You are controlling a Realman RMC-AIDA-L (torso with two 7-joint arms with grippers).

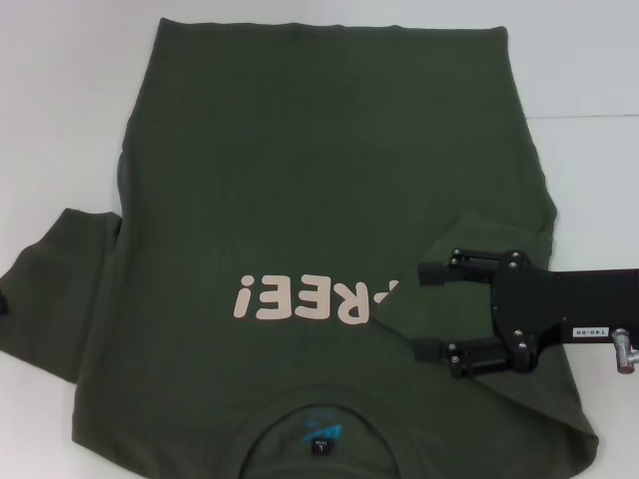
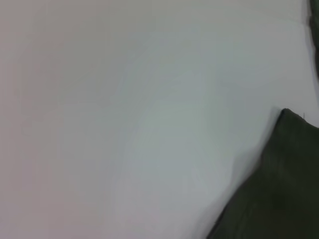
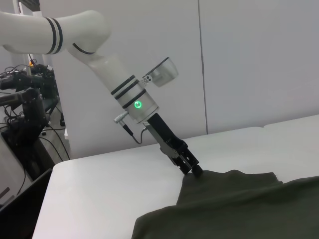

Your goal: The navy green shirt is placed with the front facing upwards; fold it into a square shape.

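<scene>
From my head camera, the dark olive-green cotton shirt (image 1: pixel 300 200) lies spread front-up on the white table (image 1: pixel 60 90), its collar and blue-marked neck label (image 1: pixel 321 431) nearest me and its pale cream block lettering (image 1: pixel 310 299) reading upside down across the chest. My right tool (image 1: pixel 429 310) reaches in from the right side over the shirt, its 2 black fingers (image 1: pixel 435 271) spread wide apart with nothing between them, hovering above the right sleeve (image 1: pixel 469 249), which is folded inward so that it covers the start of the lettering. The left sleeve (image 1: pixel 60 279) lies flat out to the left, and a small dark bit of my left tool (image 1: pixel 3 302) shows at the frame edge on that sleeve's hem. My left wrist camera shows mostly bare table and a corner of the green cloth (image 2: pixel 279 189). My right wrist camera looks across the table at my left arm, whose tool (image 3: pixel 191 169) comes down onto the edge of the shirt (image 3: pixel 234 204); its tips touch the cloth, but I cannot tell whether they are closed on it.
</scene>
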